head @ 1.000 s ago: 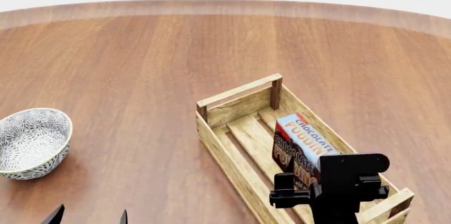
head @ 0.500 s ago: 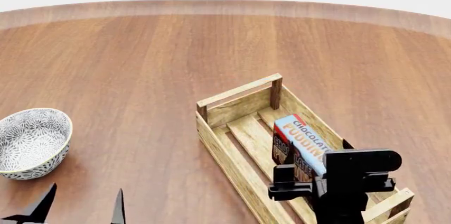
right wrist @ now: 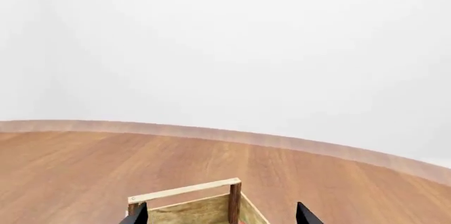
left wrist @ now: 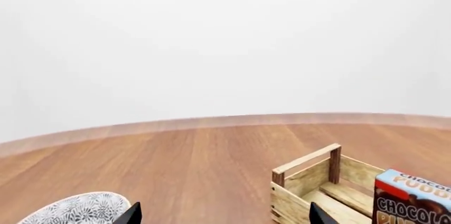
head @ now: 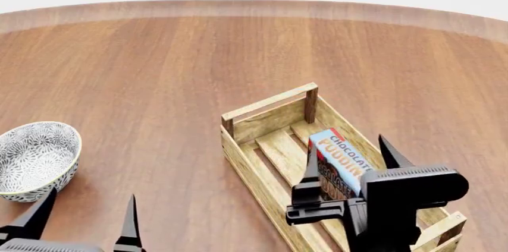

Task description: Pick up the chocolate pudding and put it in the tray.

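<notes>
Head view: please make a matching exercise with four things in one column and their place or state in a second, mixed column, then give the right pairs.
Things:
1. chocolate pudding
2. bowl
3. right gripper
4. tray

Places or states:
A. on the bare table, apart from the crate
B. inside the slatted crate
C. open, fingers either side of the carton
D. light wood, holding the carton

Pairs: 1-B, 2-A, 3-C, 4-D

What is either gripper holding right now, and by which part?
Nothing. The right gripper is open, its fingers spread either side of the chocolate pudding, which stands in the tray. The left gripper is open over bare table.
</notes>
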Controlling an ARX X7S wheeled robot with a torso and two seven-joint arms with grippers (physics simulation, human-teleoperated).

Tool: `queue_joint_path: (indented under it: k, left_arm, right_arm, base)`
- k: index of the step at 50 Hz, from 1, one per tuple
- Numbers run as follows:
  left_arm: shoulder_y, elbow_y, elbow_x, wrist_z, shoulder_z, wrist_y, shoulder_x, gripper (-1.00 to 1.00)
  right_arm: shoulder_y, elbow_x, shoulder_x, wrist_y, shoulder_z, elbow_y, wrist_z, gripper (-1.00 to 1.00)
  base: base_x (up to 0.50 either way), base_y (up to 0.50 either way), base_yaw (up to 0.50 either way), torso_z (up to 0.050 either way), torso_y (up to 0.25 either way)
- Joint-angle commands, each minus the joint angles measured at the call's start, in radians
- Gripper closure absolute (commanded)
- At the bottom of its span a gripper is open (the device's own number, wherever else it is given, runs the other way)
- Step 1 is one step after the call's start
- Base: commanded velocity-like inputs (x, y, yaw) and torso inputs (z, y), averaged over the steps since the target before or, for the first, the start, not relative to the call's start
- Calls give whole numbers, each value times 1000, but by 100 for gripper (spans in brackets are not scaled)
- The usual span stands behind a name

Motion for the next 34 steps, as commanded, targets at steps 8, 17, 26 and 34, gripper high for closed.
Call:
queue_joint_path:
  k: [8, 17, 26, 34]
  left_arm:
    - [17, 64, 2, -12, 10, -14, -16, -100]
    - [27, 83, 2, -17, 14, -13, -21, -100]
    - [42, 93, 0, -20, 11, -2, -29, -100]
    - [48, 96, -6, -20, 11, 6, -31, -100]
  right_arm:
    - [-114, 6, 54, -26, 16, -232, 56, -100]
    - [-168, -12, 76, -41, 17, -318, 85, -100]
    - [-198, -26, 81, -61, 16, -355, 97, -100]
    - [-214, -25, 79, -84, 19, -354, 95, -100]
  base:
    - [0, 0, 0, 0, 0]
    - [0, 0, 0, 0, 0]
    - [0, 0, 0, 0, 0]
    - [0, 0, 0, 0, 0]
